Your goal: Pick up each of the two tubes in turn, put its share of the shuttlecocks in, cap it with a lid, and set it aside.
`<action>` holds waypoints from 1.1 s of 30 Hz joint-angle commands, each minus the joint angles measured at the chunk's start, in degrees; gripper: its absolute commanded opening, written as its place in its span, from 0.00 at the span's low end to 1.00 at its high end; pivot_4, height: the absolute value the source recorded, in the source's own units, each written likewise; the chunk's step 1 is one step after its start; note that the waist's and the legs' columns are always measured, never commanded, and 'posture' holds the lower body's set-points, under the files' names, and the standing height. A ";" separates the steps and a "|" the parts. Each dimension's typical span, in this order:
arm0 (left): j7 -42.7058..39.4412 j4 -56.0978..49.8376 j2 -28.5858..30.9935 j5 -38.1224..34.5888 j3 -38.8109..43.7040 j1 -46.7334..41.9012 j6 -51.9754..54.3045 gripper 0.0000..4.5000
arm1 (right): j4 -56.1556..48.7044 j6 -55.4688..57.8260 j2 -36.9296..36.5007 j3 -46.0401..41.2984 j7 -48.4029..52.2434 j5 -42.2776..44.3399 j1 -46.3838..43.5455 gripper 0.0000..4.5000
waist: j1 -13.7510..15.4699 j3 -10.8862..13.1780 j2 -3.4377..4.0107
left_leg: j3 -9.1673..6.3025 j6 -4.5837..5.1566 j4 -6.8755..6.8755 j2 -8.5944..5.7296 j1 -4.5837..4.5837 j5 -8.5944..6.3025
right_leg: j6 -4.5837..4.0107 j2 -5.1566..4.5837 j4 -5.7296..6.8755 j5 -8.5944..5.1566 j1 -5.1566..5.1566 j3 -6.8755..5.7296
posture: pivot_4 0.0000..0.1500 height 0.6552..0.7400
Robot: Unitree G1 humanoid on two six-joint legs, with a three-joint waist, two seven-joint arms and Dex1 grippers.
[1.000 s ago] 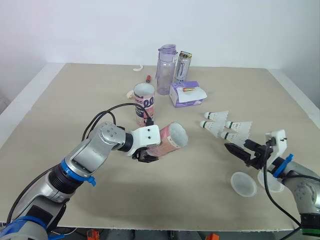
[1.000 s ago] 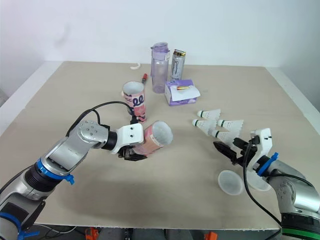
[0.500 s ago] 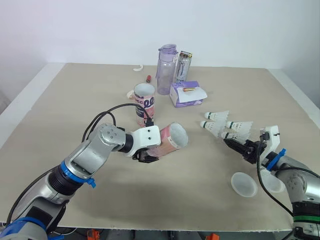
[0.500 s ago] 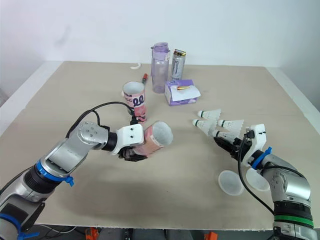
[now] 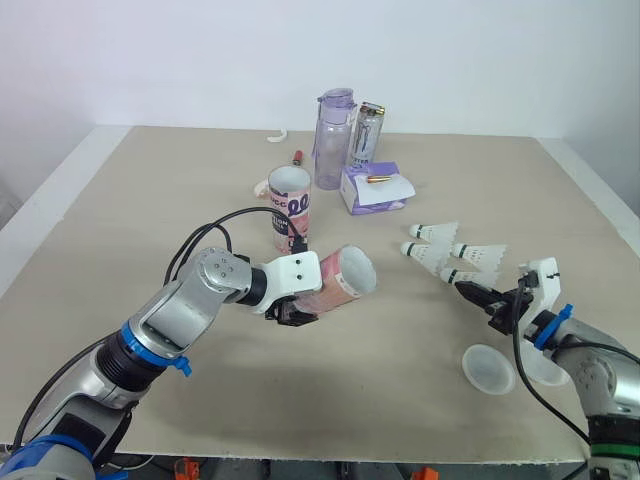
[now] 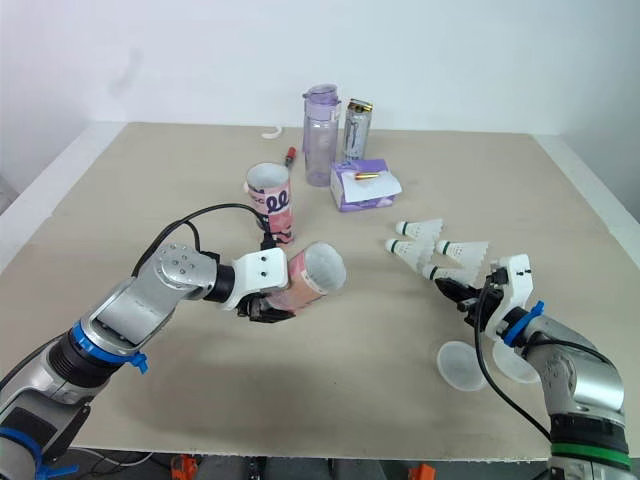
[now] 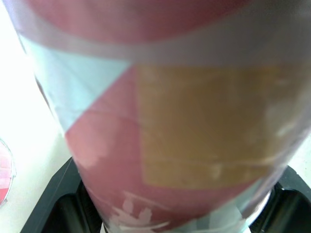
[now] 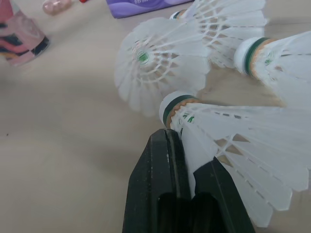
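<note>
- Right wrist view: the right gripper (image 8: 188,148) has its fingers drawn narrow. They pinch the skirt of the nearest shuttlecock (image 8: 228,145) just behind its green-banded cork.
- In the left eye view this shuttlecock lies on the table (image 5: 150,220) at about 3 o'clock from the centre. It is at the 6 o'clock end of a cluster of four.
- The other shuttlecocks (image 5: 425,252) lie close beside it towards 12 o'clock. All have their corks towards 9 o'clock and their skirts towards 3 o'clock.
- Two lids (image 5: 488,368) lie side by side on the table at 6 o'clock of the cluster, near the right arm. One is partly hidden behind it.
- The left gripper (image 5: 298,308) is closed around the tube (image 5: 340,280) near its base.
- This tube is held clear of the table near the middle. It is tipped almost on its side, with its open mouth facing 3 o'clock.
- In the left wrist view the tube's pink and pale-blue wall sits between the two black fingers.
- The second tube (image 5: 290,208) stands upright and uncapped on the table at 11 o'clock of the held one, close behind the left gripper.
- Farther towards 12 o'clock stand a bottle (image 5: 333,138) and a can (image 5: 368,133) side by side. A tissue pack (image 5: 372,187) lies just in front of them.
</note>
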 commanded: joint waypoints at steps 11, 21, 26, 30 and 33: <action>-0.92 4.19 0.41 0.69 -0.82 -0.41 -1.63 0.74 | -42.27 -4.54 -22.13 -0.25 12.83 1.47 -2.79 0.02 | -0.10 0.00 0.09 | 0.03 0.00 0.07 -0.05 0.15 0.00 | 0.05 0.01 0.02 0.11 -0.04 0.19 | 1.00 1.00; -0.70 4.29 -0.54 0.59 -0.85 -0.71 -1.49 0.74 | -41.71 -15.23 -22.79 18.24 18.41 -10.72 -17.62 0.02 | 0.09 0.06 -0.13 | 0.11 -0.06 0.06 -0.08 -0.04 -0.03 | 0.01 -0.16 -0.04 -0.06 -0.11 0.10 | 1.00 1.00; -0.49 4.16 -0.48 0.66 -0.66 -0.69 -1.25 0.74 | -38.77 -18.83 -21.19 24.53 20.20 -16.29 -21.43 0.02 | 0.15 0.06 -0.13 | 0.09 -0.05 0.10 -0.02 -0.03 -0.03 | -0.05 -0.15 -0.02 -0.01 -0.11 0.01 | 1.00 1.00; -0.25 3.80 -0.46 0.69 -0.61 -0.41 -1.00 0.74 | -38.23 -19.36 -19.78 26.38 20.63 -17.77 -23.00 0.02 | 0.16 0.06 -0.13 | 0.11 -0.05 0.09 -0.03 -0.05 -0.03 | -0.03 -0.15 -0.02 -0.03 -0.11 0.02 | 1.00 1.00; -0.11 3.61 -0.50 0.70 -0.64 -0.29 -0.85 0.74 | -38.79 -17.67 -19.09 26.63 20.96 -16.83 -23.81 0.23 | 0.15 0.06 -0.13 | 0.11 -0.05 0.09 -0.02 -0.05 -0.03 | -0.04 -0.15 -0.02 -0.02 -0.10 0.02 | 1.00 1.00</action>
